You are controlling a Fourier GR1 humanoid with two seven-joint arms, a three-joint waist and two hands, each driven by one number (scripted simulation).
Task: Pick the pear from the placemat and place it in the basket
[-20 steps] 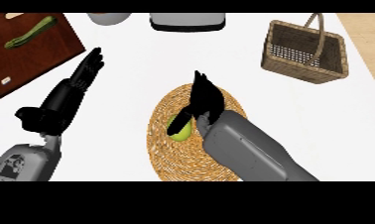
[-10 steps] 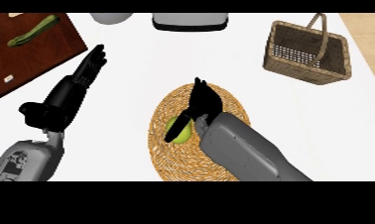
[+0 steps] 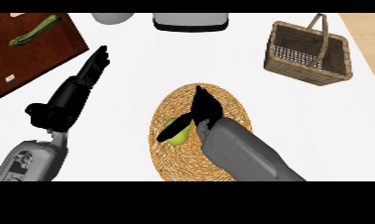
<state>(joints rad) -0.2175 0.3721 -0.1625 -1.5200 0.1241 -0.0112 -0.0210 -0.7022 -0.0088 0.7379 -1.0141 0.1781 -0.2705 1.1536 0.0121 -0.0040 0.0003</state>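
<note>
A green pear (image 3: 178, 135) lies on the round woven placemat (image 3: 176, 163) at the lower middle of the head view. My right hand (image 3: 205, 108) is over the placemat, its thumb curled down across the pear's left side and its fingers pointing up past it. Part of the pear is hidden by the hand. The brown wicker basket (image 3: 287, 63) with an upright handle stands at the upper right, apart from the placemat. My left hand (image 3: 93, 65) rests open at the left, fingers straight.
A dark wooden board (image 3: 44, 57) with a green vegetable (image 3: 33, 32) on it sits at the upper left. A grey bowl (image 3: 112, 18) and a grey appliance (image 3: 190, 21) stand along the back edge. White countertop lies between the placemat and the basket.
The whole scene has shifted slightly right and down in view. My right hand stays on the pear with its thumb closing further round it. The left hand has hardly moved.
</note>
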